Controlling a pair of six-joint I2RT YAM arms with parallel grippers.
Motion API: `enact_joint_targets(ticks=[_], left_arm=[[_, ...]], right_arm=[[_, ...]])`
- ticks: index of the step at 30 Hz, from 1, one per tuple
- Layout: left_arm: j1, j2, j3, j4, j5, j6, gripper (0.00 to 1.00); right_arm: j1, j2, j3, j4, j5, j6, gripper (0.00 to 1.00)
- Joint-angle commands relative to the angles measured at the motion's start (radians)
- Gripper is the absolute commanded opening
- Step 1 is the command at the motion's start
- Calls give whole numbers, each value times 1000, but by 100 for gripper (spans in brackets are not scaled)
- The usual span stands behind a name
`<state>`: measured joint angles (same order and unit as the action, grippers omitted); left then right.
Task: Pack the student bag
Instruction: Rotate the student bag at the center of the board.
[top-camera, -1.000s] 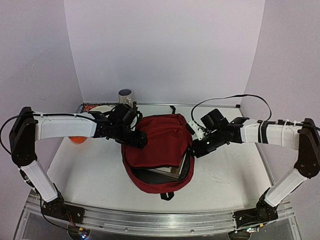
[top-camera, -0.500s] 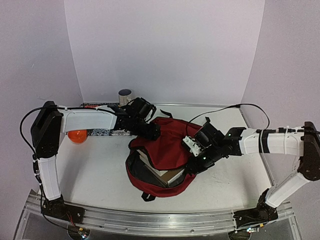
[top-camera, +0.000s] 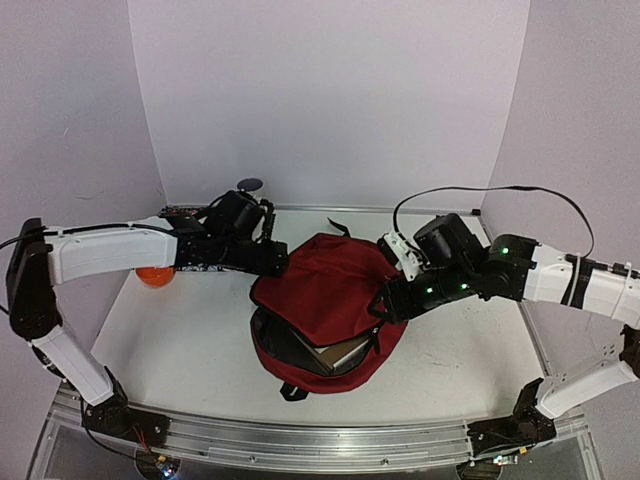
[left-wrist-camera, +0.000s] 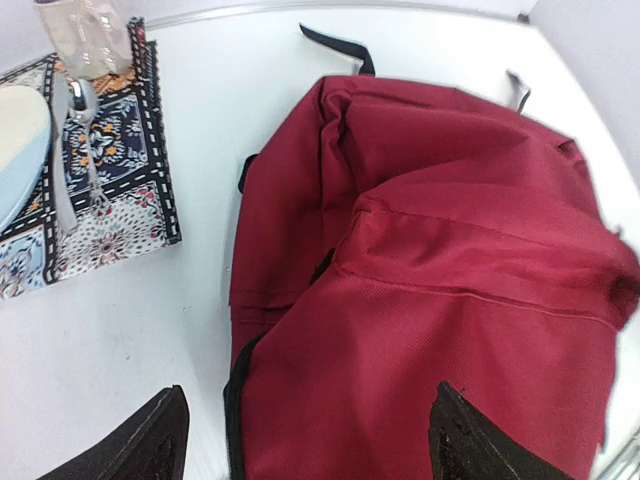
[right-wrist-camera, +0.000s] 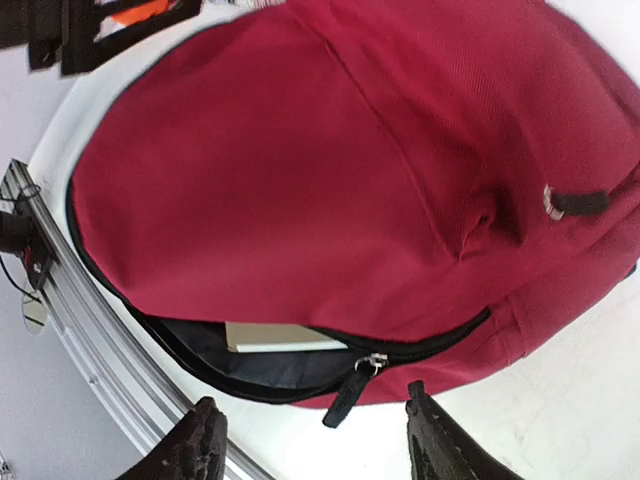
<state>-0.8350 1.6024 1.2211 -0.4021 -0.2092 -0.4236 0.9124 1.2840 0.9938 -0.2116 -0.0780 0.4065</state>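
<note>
Releasing student bag (top-camera: 330, 285) (right tool (right-wrist-camera: 315, 450)).

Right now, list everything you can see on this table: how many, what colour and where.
student bag: one, dark red with black zips, middle of the table, zip open
book: one, pale, inside the bag's opening
placemat: one, patterned blue, white and orange, far left
plate: one, pale blue, on the placemat
spoon: one, silver, on the placemat beside the plate
mug: one, greyish white, far end of the placemat
round thing: one, orange, left side, partly under the left arm
table: one, white
left fingers: two, black, apart over the bag
right fingers: two, black, apart near the zip opening
</note>
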Motion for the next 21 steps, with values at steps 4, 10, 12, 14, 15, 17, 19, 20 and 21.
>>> enact_joint_targets(ticks=[4,10,12,14,15,17,19,20,21], left_arm=[[-1,-181,-200,-6,125,-236,85],[-4,-199,-308,14,189,-355,86],[-3,-181,-339,71,249,-378,86],[-4,-154,-370,167,341,-408,86],[-3,-133,-380,211,386,-422,85],[-3,-97,-385,266,427,-440,83],[-3,-64,-379,296,437,-439,75],[-3,-53,-373,308,437,-435,67],[-2,-40,-365,313,434,-428,59]], right_arm=[[-5,135,151,-36,78,-66,76],[-4,248,227,27,35,-109,80],[-4,276,250,32,38,-124,82],[-4,294,263,37,43,-132,82],[-4,299,266,41,47,-134,83],[-5,304,266,50,59,-137,84],[-5,304,261,55,76,-135,85],[-4,304,257,58,78,-135,85],[-5,304,254,61,78,-134,85]])
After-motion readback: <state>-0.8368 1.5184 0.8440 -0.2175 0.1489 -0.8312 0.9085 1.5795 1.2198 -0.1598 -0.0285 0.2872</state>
